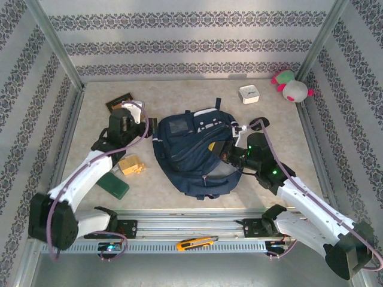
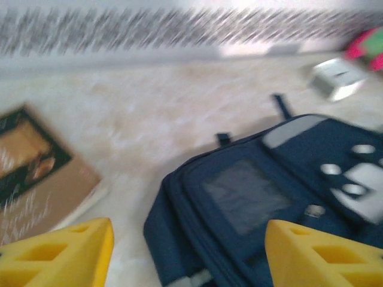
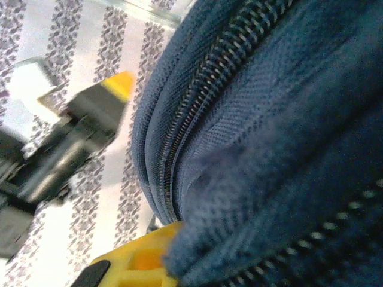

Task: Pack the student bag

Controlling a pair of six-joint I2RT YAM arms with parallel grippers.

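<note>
orange cutter [image 1: 196, 243] on rail [image 1: 161, 226], student bag [image 1: 185, 161] on beige table [image 1: 179, 200], striped walls [image 1: 179, 36].

- The left tool [image 2: 188, 254] stands open, with its two yellow fingers [image 2: 66, 254] at the bottom corners and nothing between them.
- The navy student bag [image 2: 269, 197] lies on the right half of the pale, marbled tabletop [image 2: 149, 113], beyond the gap and close to the right finger.
- The bag has a grey panel [image 2: 245, 197] on its face and white patches [image 2: 359, 185] further right.
- A book [image 2: 36, 173] with a dark cover lies flat on the left, above the left finger and apart from the bag.
- A small white box [image 2: 338, 78] sits far right, beyond the bag.
- A pink and green toy [image 2: 365, 48] shows in the top right corner, too blurred to make out.
- A patterned wall [image 2: 119, 27] runs along the top.
</note>
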